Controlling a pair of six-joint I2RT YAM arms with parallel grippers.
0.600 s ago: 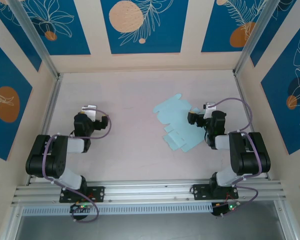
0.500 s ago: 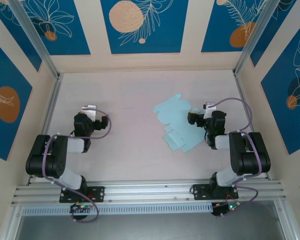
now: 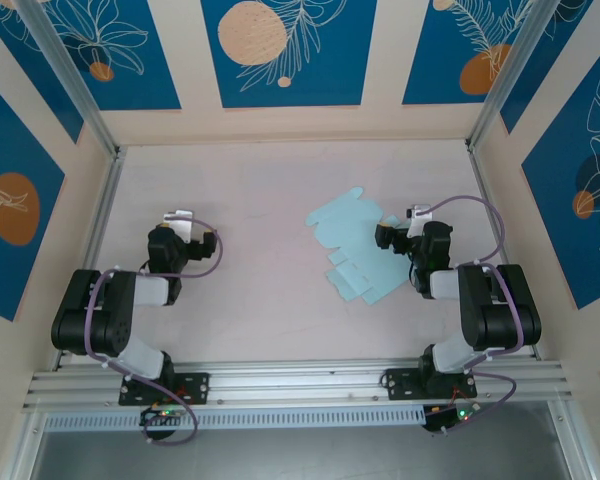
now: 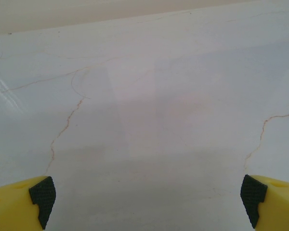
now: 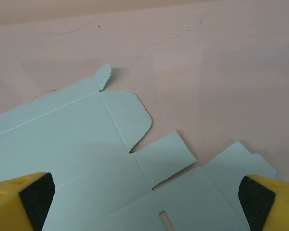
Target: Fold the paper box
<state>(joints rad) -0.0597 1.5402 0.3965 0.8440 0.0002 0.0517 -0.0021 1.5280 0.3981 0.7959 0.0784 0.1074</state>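
Desk [image 3: 260,200]: pale pinkish-white top, glossy. From the left wrist view I log thin brownish hairline veins across it [image 4: 144,120]; the right wrist view shows the same marks [image 5: 221,62].

One item lies directly on it: the paper box [image 3: 352,245], an unfolded, flat, light mint die-cut sheet on the right half of the desk. Up close [image 5: 86,149] I note crease lines, a small rounded tab at the far edge, a round-cornered flap, square flaps and a narrow slot near the bottom. Left half: I read bare surface.
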